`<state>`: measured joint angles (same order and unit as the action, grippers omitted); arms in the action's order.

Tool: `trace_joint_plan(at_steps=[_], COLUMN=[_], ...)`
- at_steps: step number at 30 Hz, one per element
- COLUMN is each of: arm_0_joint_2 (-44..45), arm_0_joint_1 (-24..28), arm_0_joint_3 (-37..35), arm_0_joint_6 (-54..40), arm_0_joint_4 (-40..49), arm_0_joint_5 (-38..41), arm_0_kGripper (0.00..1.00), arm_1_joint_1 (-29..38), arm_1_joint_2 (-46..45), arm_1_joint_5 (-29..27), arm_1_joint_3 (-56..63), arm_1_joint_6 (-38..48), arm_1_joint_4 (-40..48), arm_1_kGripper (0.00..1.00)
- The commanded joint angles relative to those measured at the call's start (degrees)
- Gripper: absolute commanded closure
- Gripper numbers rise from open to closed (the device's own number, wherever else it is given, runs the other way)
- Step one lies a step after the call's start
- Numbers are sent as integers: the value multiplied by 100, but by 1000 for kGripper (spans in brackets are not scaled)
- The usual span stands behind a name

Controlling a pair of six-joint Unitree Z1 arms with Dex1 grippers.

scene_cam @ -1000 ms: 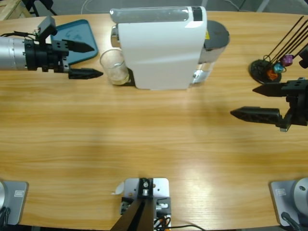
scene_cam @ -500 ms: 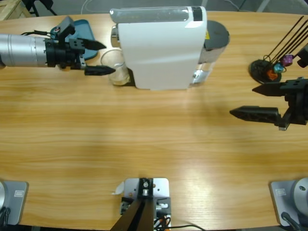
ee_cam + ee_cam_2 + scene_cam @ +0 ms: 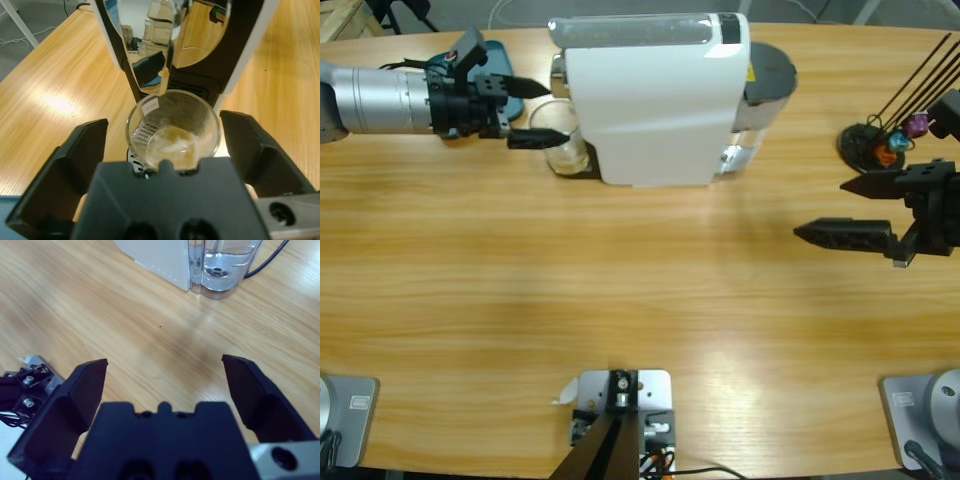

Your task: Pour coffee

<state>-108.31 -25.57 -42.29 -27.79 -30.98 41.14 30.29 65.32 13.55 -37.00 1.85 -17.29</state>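
A small clear glass [image 3: 563, 140] [image 3: 172, 131] stands on the drip tray under the spout of the white coffee machine [image 3: 655, 95] [image 3: 175, 45]. A shallow layer of pale amber coffee [image 3: 172, 145] lies at its bottom. My left gripper [image 3: 532, 112] [image 3: 172, 145] is open, one jaw on each side of the glass, not touching it. My right gripper [image 3: 825, 210] [image 3: 165, 370] hangs open over bare table at the right, with nothing between its jaws.
A teal tray [image 3: 495, 62] lies behind the left arm. A black capsule stand [image 3: 880, 145] with coloured capsules sits at the far right. The machine's clear water tank [image 3: 227, 265] faces my right gripper.
My left gripper has moved right toward the machine, so its open jaws now straddle the glass. The right gripper has barely moved.
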Motion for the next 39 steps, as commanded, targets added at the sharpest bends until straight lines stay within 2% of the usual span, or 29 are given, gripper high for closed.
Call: trace_joint_plan(at_steps=[1,7,8,9,10,12,14,16,18,20,22,39], arm_0_joint_2=[-419,-463,-488,-489,-489,-489,-477,-451,-438,-445,-445,-349], arm_0_joint_1=[-124,-133,-136,-135,-133,-133,-138,-142,-142,-142,-142,-3], arm_0_joint_3=[9,58,63,74,83,90,113,172,195,186,186,478], arm_0_joint_6=[100,225,262,265,265,265,269,279,283,293,306,413], arm_0_joint_4=[-201,-300,-361,-377,-394,-400,-393,-391,-391,-391,-391,-646], arm_0_joint_5=[117,263,282,337,351,356,342,310,303,289,275,520], arm_0_kGripper=[36,8,72,201,250,276,254,145,127,43,5,4], arm_1_joint_1=[-134,-155,-162,-164,-164,-173,-173,-173,-182,-182,-182,-182], arm_1_joint_2=[51,51,51,51,51,42,22,22,33,33,38,63], arm_1_joint_5=[16,16,16,16,16,16,16,11,7,7,7,25], arm_1_joint_3=[70,79,79,79,79,79,79,79,79,79,79,86], arm_1_joint_6=[35,35,35,35,35,35,35,35,31,28,28,17], arm_1_joint_4=[7,24,24,24,24,24,21,22,24,24,24,24], arm_1_kGripper=[0,0,0,0,0,0,0,0,0,0,0,0])
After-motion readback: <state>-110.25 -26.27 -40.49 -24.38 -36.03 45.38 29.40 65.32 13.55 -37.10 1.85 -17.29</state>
